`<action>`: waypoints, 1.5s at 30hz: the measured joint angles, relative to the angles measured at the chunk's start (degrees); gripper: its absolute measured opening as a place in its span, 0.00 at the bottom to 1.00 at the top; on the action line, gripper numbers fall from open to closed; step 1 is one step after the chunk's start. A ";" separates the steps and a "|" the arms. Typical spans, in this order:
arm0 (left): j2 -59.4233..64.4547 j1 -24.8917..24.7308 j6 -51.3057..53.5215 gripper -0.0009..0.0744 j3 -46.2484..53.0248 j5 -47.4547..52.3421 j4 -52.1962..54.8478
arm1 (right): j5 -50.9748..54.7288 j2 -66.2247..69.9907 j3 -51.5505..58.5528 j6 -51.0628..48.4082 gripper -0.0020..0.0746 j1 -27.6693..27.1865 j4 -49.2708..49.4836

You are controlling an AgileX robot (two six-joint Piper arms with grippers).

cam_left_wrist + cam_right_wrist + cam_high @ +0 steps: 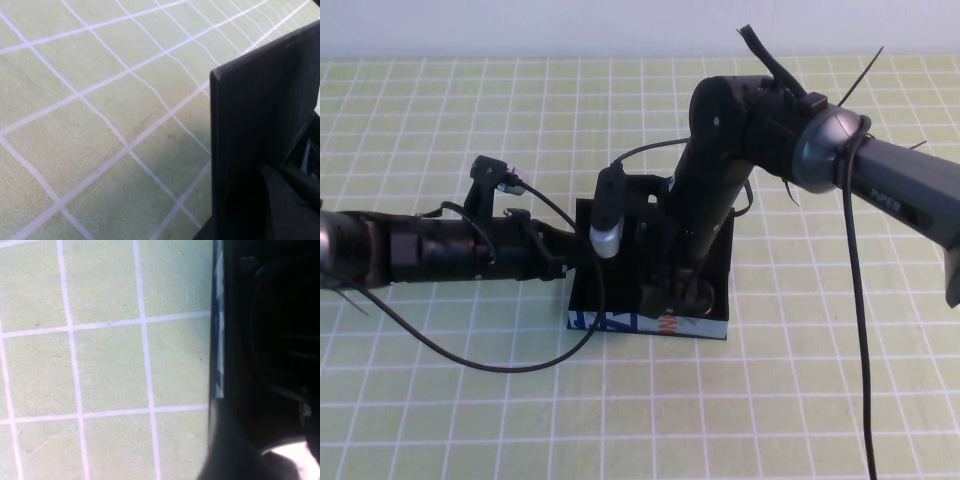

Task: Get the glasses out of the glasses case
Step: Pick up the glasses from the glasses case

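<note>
The glasses case (610, 322) sits mid-table, open at the top, with its white printed front facing me. My left gripper (563, 264) reaches in from the left and is shut on the case's left wall. That wall stands at the right of the left wrist view as a black panel (250, 125), with a dark finger (292, 205) against it. My right gripper (680, 295) points down inside the case with its jaws spread. The glasses (280, 335) lie in the case as a dark lens outline beside the printed front edge (218, 340). In the high view the right arm partly hides them.
A green cloth with a white grid (470, 420) covers the table. A black cable (480, 362) loops from the left arm over the cloth in front of the case. Another cable (860, 330) hangs from the right arm at the right.
</note>
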 joint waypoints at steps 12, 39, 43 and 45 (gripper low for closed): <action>0.10 0.00 0.00 0.01 0.00 0.00 1.08 | 0.88 0.00 -3.09 0.00 0.49 0.00 -0.34; 0.10 0.00 -0.22 0.01 0.00 0.00 1.45 | -0.21 3.05 -3.37 0.00 0.53 0.00 -2.06; 0.10 0.00 -0.22 0.01 0.00 0.00 1.45 | -0.21 3.05 -3.37 0.00 0.53 0.00 -2.06; 0.10 0.00 -0.22 0.01 0.00 0.00 1.45 | -0.21 3.09 -3.37 0.00 0.53 0.00 -2.06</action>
